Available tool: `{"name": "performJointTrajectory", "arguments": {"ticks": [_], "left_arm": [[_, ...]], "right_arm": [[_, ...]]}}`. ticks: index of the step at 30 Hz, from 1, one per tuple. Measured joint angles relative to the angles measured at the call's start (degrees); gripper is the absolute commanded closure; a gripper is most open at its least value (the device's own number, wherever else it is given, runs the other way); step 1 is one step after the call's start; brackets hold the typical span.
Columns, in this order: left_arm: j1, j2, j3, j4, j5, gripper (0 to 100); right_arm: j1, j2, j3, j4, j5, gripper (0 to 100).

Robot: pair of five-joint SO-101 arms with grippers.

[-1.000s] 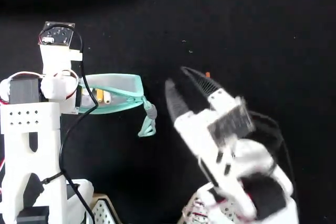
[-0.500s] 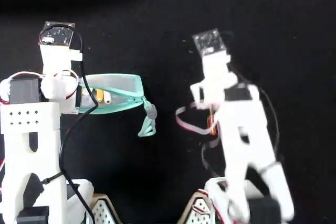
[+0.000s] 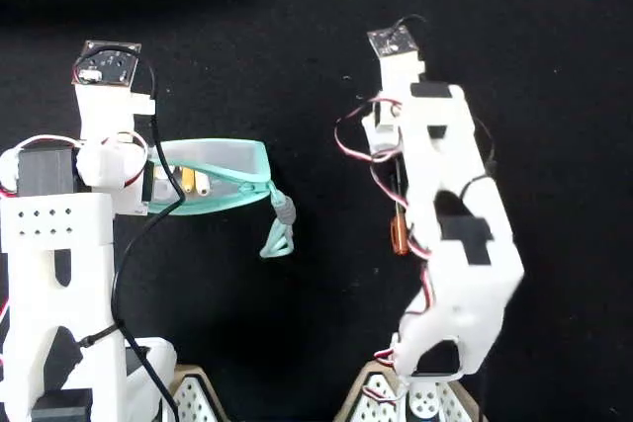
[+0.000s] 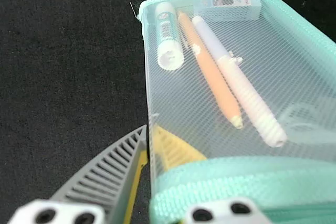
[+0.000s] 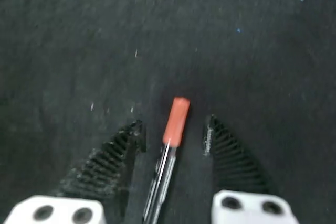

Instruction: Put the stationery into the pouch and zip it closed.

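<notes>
Left jaws clamped, right jaws parted

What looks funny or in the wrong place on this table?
One pen with a red cap lies out on the black table, well away from the pouch. It sits between the tips of the open right gripper. The other stationery is already inside the green mesh pouch. Nothing looks spilled or broken.

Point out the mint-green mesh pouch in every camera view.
High view: the mint-green mesh pouch lies beside the left arm, strap trailing toward the centre.
Left wrist view: close up, stationery inside.
Right wrist view: red-capped pen on black cloth.
Shared landmark: the orange pencil inside the pouch.
</notes>
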Motion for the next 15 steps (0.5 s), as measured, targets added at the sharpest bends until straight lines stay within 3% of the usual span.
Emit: {"name": "performJointTrajectory", "arguments": {"ticks": [9, 13, 15], "left_arm": [[0.00, 0.00, 0.00, 0.00, 0.00, 97], [0.00, 0.00, 0.00, 0.00, 0.00, 97], [0.00, 0.00, 0.00, 0.00, 0.00, 97]], "right_arm": [[0.00, 12.22, -15.30, 12.31, 0.44, 82.5], [0.18, 17.41, -23.91, 18.81, 3.78, 97.5], [0.53, 19.96, -28.13, 20.92, 4.57, 97.7]]}}
